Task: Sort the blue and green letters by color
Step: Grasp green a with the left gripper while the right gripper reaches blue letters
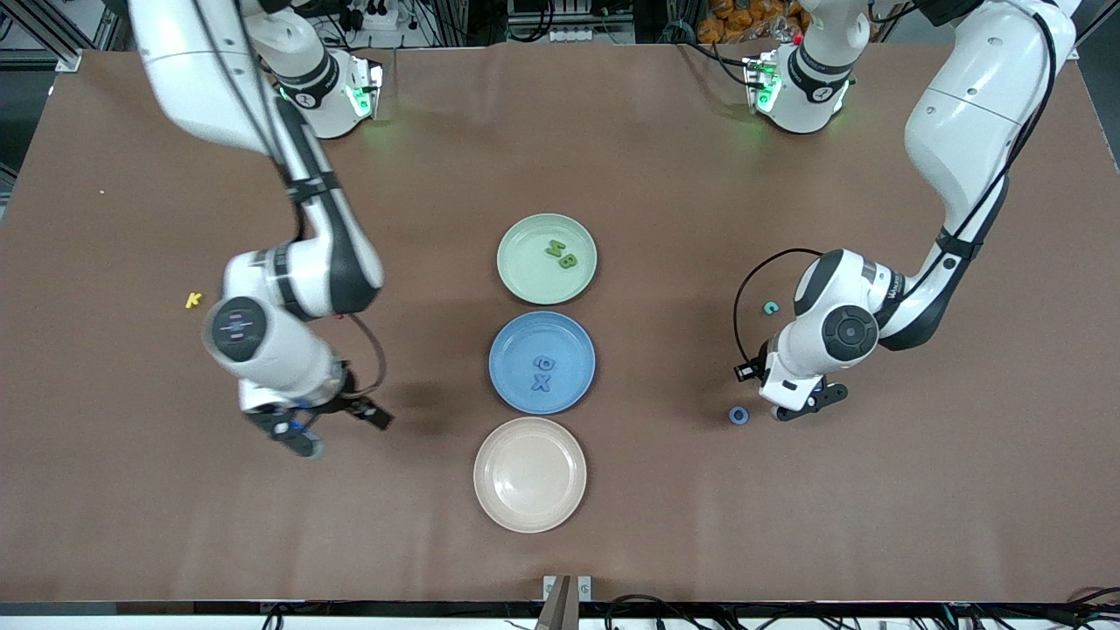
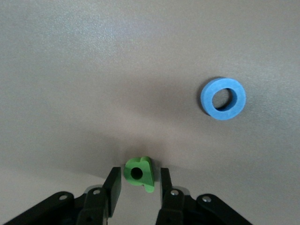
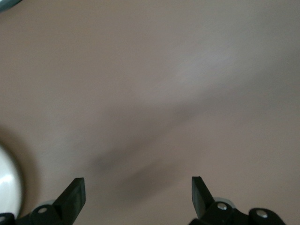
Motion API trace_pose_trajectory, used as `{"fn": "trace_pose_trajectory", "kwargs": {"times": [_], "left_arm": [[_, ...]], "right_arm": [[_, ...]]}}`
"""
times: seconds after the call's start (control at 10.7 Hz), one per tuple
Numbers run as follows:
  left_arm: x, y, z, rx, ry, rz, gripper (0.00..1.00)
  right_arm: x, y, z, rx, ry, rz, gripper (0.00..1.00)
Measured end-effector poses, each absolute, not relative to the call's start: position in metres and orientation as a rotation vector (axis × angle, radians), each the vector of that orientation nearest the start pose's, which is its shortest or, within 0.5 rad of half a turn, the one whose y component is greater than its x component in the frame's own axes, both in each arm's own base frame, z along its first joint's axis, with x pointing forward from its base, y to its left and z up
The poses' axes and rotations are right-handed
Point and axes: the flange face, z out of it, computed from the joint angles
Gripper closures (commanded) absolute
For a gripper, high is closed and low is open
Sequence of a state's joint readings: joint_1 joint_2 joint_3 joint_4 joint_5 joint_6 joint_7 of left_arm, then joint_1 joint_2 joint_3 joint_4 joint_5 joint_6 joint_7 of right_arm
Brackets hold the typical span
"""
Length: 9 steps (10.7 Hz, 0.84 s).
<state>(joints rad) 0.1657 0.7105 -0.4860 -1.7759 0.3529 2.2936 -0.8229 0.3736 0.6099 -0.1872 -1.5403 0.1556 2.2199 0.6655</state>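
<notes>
White arms (image 1: 962, 131), black joints, black hands (image 2: 138, 187), perhaps silver screws

A brown desk (image 1: 612, 157) is carrying three plates in a line down its middle: a green plate (image 1: 516, 280) farthest from the front camera, a blue plate (image 1: 507, 385) next, and a beige plate (image 1: 529, 473) nearest. A yellow K (image 1: 193, 300) is lying toward the right arm's end. Toward the left arm's end, a blue ring letter (image 1: 739, 416) and a teal C (image 1: 771, 308) are lying well apart on the bare surface.
</notes>
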Motion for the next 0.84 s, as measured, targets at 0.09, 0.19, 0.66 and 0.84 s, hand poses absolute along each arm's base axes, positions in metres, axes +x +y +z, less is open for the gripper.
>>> {"fn": "trace_pose_trajectory", "kwargs": {"times": [0.09, 0.19, 0.66, 0.84], "left_arm": [[0.622, -0.175, 0.186, -3.096, -0.529, 0.169, 0.58], [0.622, -0.175, 0.185, -3.095, -0.528, 0.169, 0.58], [0.622, -0.175, 0.182, -3.091, -0.512, 0.161, 0.65], [0.622, -0.176, 0.179, -3.096, -0.503, 0.15, 0.98]], "right_arm": [[0.696, 0.108, 0.312, -2.98, 0.814, -0.094, 0.0], [0.696, 0.065, 0.313, -2.972, 0.85, -0.083, 0.0], [0.652, -0.092, 0.292, -3.041, 0.914, -0.019, 0.0], [0.615, -0.109, 0.268, -3.046, 0.881, -0.045, 0.0]]}}
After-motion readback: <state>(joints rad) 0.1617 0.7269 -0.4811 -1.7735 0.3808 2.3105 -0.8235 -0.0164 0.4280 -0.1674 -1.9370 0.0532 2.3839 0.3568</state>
